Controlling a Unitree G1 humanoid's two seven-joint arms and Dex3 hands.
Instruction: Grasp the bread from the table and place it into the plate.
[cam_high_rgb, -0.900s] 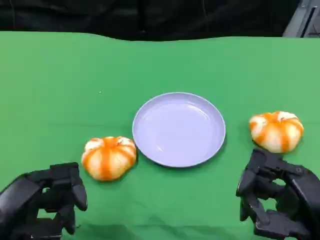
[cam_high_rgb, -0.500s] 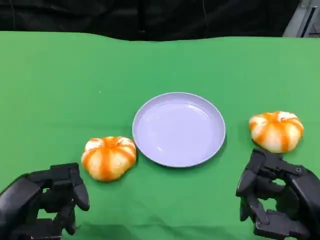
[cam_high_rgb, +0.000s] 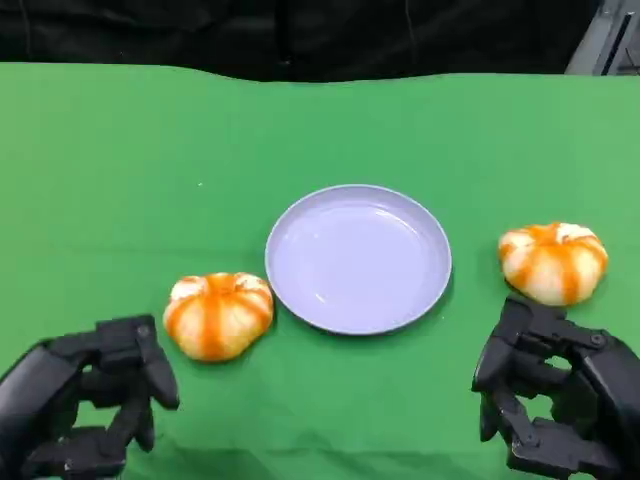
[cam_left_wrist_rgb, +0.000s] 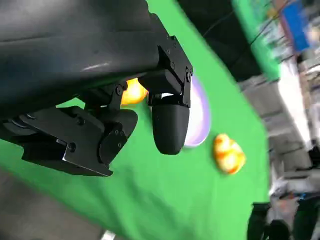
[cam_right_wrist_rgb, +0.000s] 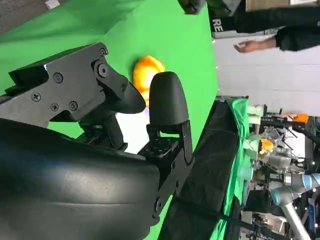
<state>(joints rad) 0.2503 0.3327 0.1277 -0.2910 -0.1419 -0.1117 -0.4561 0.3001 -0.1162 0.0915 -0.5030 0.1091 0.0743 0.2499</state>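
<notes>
We judge the main risk a sideways nudge: a glancing finger could roll the round left bread (cam_high_rgb: 217, 314) away or against the plate (cam_high_rgb: 358, 258). It sits on the green table (cam_high_rgb: 120, 180), just beside the plate's left rim, just ahead of the left hand (cam_high_rgb: 95, 395). Right bread (cam_high_rgb: 553, 261) lies just beyond the right hand (cam_high_rgb: 545, 400). Both hands nearly closed, empty.

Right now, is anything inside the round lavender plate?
Nothing lies in the round lavender plate; its whole inner surface shows. Both orange-striped bread buns sit on the green tablecloth, one left, one right of it. What is under it is covered.
</notes>
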